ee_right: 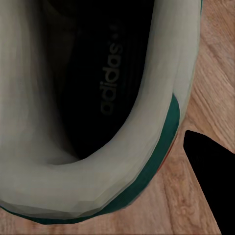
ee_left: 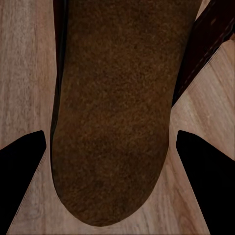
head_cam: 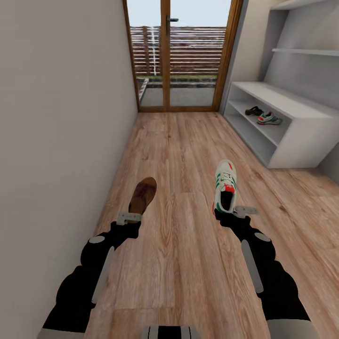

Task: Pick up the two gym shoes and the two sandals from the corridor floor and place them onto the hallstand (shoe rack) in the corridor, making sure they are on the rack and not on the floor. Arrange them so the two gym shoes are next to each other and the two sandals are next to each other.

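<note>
One dark brown sandal point(head_cam: 142, 194) lies on the wood floor point(head_cam: 183, 263) ahead of my left gripper point(head_cam: 132, 215). In the left wrist view its tan footbed point(ee_left: 112, 112) sits between my two dark fingertips point(ee_left: 22, 176), which stand wide apart beside the heel; my left gripper point(ee_left: 111, 142) is open. A white gym shoe point(head_cam: 225, 186) with green stripes lies before my right gripper point(head_cam: 237, 212). Its heel point(ee_right: 98, 186) is very close, with one fingertip point(ee_right: 208, 181) just outside it. The grey shoe rack point(head_cam: 301, 141) at right holds another sandal point(head_cam: 254, 111) and gym shoe point(head_cam: 269, 118).
A plain wall point(head_cam: 56, 117) runs close along the left. A wood-framed glass door point(head_cam: 181, 52) closes the corridor's far end. Grey wall shelves point(head_cam: 301, 51) hang above the rack. Open floor lies between the two shoes and the rack.
</note>
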Robot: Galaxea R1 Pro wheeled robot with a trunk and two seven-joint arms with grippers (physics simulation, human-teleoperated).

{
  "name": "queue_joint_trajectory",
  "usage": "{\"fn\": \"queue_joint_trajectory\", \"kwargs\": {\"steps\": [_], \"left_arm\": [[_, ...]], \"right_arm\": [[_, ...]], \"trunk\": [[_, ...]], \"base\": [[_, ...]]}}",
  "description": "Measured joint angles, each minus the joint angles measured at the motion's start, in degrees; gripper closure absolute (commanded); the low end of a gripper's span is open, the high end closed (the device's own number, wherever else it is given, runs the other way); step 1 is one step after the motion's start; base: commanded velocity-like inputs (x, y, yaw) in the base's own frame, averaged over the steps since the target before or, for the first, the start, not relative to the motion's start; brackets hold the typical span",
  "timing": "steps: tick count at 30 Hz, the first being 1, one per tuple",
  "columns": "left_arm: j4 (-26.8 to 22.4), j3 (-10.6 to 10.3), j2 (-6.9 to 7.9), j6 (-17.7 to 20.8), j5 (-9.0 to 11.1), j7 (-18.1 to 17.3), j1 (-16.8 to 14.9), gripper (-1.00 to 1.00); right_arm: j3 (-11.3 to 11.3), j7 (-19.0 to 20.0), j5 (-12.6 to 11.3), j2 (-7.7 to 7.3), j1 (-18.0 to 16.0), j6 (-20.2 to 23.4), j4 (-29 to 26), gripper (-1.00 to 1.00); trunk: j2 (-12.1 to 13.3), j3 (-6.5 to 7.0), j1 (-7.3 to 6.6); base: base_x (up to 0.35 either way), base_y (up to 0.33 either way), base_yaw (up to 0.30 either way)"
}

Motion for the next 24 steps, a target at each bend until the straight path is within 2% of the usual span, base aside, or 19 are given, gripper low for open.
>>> {"fn": "queue_joint_trajectory", "kwargs": {"steps": [24], "left_arm": [[0.0, 0.0, 0.0, 0.0, 0.05, 0.01, 0.0, 1.0]], "right_arm": [[-0.01, 0.0, 0.0, 0.0, 0.0, 0.0, 0.01, 1.0]], "trunk": [[0.0, 0.0, 0.0]], "base": [[0.334, 0.0, 0.0]]}}
